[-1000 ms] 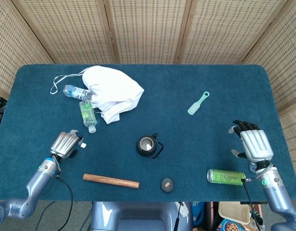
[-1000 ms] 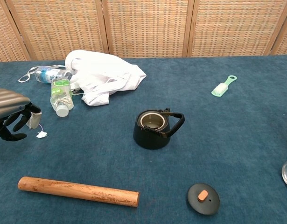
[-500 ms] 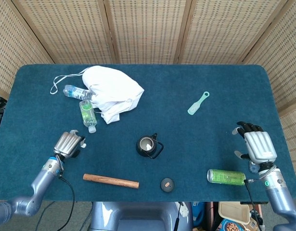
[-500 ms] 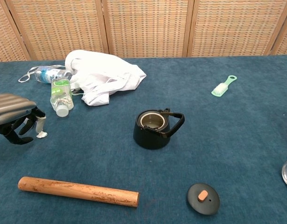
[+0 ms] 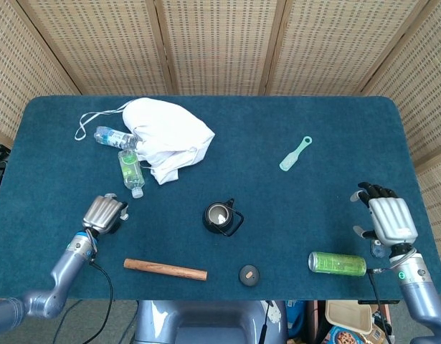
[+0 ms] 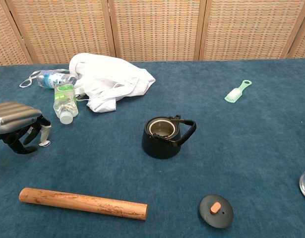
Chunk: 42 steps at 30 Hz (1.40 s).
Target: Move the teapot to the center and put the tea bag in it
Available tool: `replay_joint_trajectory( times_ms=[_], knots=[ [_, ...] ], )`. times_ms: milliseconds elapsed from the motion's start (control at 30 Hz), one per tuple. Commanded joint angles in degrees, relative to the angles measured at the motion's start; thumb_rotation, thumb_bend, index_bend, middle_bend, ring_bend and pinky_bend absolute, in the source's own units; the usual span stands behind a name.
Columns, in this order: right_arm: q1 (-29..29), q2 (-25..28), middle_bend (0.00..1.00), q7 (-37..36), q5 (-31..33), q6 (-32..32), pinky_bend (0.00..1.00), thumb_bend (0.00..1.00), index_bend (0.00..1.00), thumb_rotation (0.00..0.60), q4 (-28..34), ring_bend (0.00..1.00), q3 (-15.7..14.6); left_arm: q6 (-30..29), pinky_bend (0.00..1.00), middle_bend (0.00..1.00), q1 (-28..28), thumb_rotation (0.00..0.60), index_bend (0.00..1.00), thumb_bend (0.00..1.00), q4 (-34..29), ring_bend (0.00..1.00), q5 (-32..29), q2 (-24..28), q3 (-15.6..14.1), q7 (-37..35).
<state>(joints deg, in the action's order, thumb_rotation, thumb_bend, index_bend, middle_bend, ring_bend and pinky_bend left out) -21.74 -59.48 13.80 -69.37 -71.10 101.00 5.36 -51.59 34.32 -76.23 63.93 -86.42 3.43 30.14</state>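
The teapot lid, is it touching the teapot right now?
Apart. The chest view shows the lid lying flat on bare blue cloth in front of the open teapot.

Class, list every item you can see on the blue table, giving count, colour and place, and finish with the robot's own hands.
teapot: 1, black, table centre, lid off
lid: 1, black, front of teapot
tea bag: 1, white, at left fingertips
rolling pin: 1, wooden, front left
bottles: 2, clear, back left
cloth: 1, white, back left
brush: 1, green, back right
can: 1, green, front right
left hand: reaching for tea bag
right hand: open, near can
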Motion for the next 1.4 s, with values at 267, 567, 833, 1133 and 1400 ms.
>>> replay_joint_trajectory(
  times_ms=[267, 567, 833, 1133, 1400],
  knots=[
    [0.55, 0.14, 0.28, -0.01, 0.11, 0.34, 0.31, 0.2, 0.41, 0.6, -0.08, 0.24, 0.29, -0.54, 0.65, 0.67, 0.33, 0.6, 0.5, 0.36, 0.4, 0.65, -0.45, -0.6, 0.1, -0.17],
    [1.18, 0.42, 0.28, -0.42, 0.16, 0.62, 0.31, 0.2, 0.41, 0.6, -0.06, 0.24, 0.59, -0.02, 0.65, 0.67, 0.92, 0.6, 0.5, 0.36, 0.97, 0.65, -1.74, -1.04, 0.1, 0.26],
    [1.69, 0.71, 0.28, -0.65, 0.23, 0.69, 0.31, 0.2, 0.41, 0.6, 0.14, 0.24, 0.72, 0.44, 0.65, 0.67, 1.24, 0.6, 0.5, 0.36, 1.49, 0.65, -2.54, -1.51, 0.07, 0.07],
    [2.15, 0.63, 0.28, -0.86, 0.37, 1.0, 0.31, 0.2, 0.41, 0.6, -0.11, 0.24, 0.85, 0.53, 0.65, 0.68, 1.56, 0.6, 0.5, 0.36, 1.83, 0.65, -3.11, -1.81, 0.07, -0.27],
    [2.31, 0.61, 0.28, -1.01, 0.43, 1.35, 0.31, 0.2, 0.41, 0.6, -0.25, 0.24, 0.95, 0.45, 0.65, 0.68, 1.64, 0.6, 0.5, 0.41, 1.74, 0.66, -3.61, -1.82, 0.17, -0.62]
  ],
)
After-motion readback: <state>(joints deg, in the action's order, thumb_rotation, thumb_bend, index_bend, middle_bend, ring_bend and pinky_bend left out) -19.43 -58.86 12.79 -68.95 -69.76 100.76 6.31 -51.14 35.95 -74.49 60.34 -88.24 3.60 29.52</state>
